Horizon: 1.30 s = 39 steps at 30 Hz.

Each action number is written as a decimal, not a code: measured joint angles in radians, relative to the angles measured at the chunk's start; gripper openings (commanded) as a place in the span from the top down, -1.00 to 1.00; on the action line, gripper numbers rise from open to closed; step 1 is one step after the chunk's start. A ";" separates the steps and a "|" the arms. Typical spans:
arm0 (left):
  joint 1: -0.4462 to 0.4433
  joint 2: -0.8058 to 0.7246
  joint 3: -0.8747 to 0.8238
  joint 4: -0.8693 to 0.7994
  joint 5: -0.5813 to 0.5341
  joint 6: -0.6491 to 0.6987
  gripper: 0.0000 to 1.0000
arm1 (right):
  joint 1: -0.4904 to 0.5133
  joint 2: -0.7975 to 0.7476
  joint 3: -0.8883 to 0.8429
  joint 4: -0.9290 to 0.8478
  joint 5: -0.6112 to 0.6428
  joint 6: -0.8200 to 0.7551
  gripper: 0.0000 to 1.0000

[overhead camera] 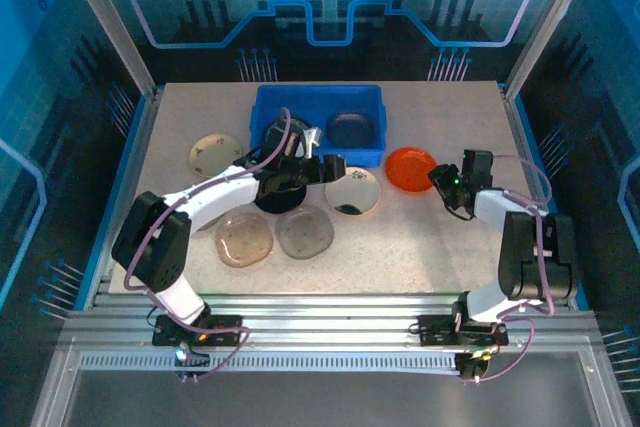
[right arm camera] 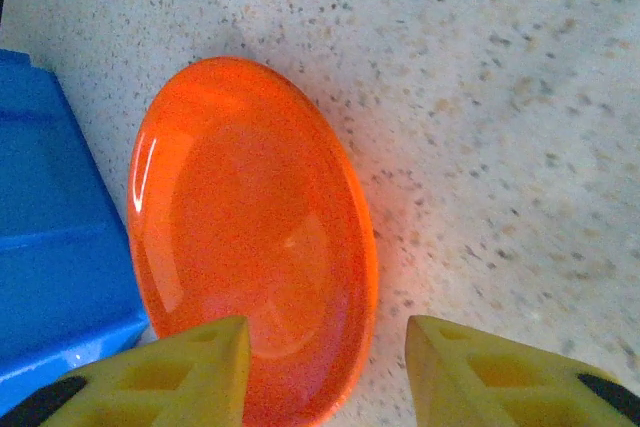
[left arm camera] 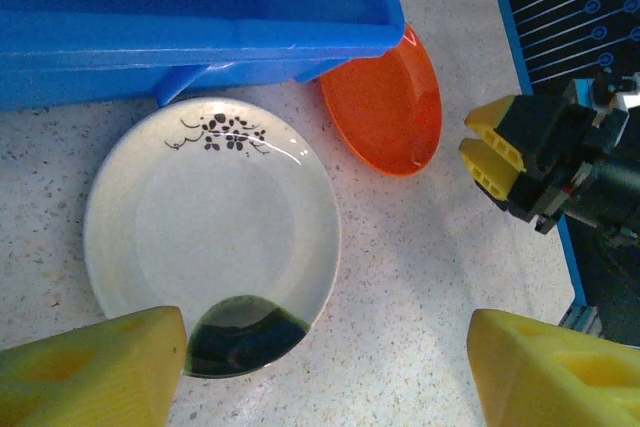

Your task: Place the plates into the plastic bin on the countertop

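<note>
The blue plastic bin [overhead camera: 318, 93] stands at the back of the countertop [overhead camera: 420, 237] with two dark plates [overhead camera: 352, 129] inside. My left gripper [overhead camera: 325, 169] [left arm camera: 325, 367] hangs open over the near edge of a white flowered plate [overhead camera: 352, 190] [left arm camera: 210, 232], holding nothing. An orange plate [overhead camera: 410, 168] [right arm camera: 250, 237] lies against the bin's right corner. My right gripper [overhead camera: 440, 179] [right arm camera: 325, 367] is open, its jaws close to that plate's right rim without pinching it. A black plate [overhead camera: 275, 199] sits under my left arm. Two translucent plates [overhead camera: 243, 238] lie in front, and a cream plate [overhead camera: 215, 154] lies at the left.
The bin's wall [left arm camera: 200, 37] [right arm camera: 50, 247] stands close to both plates. Metal frame rails [overhead camera: 320, 309] edge the near side. Bare countertop lies right of the orange plate [left arm camera: 385, 107], where the right gripper's yellow fingertips [left arm camera: 495, 152] show.
</note>
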State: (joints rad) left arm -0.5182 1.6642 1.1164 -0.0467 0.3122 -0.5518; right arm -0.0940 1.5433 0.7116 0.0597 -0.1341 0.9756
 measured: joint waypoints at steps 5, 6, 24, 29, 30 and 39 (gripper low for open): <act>0.000 0.006 0.010 0.000 0.000 0.000 -0.50 | 0.005 0.114 0.061 0.001 -0.005 0.000 0.13; 0.000 0.006 0.011 0.000 0.000 0.001 -0.50 | 0.007 0.135 0.072 0.000 -0.004 0.000 0.14; 0.012 0.006 0.016 -0.001 0.000 0.001 -0.50 | 0.018 0.211 0.141 -0.049 0.018 0.022 0.79; 0.021 0.006 0.016 -0.002 0.000 0.001 -0.50 | 0.047 0.230 0.135 0.048 -0.004 0.035 1.00; 0.022 0.005 0.016 -0.002 0.000 0.001 -0.50 | 0.047 0.228 0.131 0.055 -0.004 0.035 1.00; 0.036 -0.031 0.014 -0.014 -0.009 0.002 -0.50 | 0.013 -0.060 0.046 -0.065 0.059 0.005 1.00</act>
State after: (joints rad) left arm -0.4824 1.6329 1.1305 -0.0608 0.3031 -0.5503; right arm -0.0814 1.4834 0.7578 -0.0051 -0.0750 0.9806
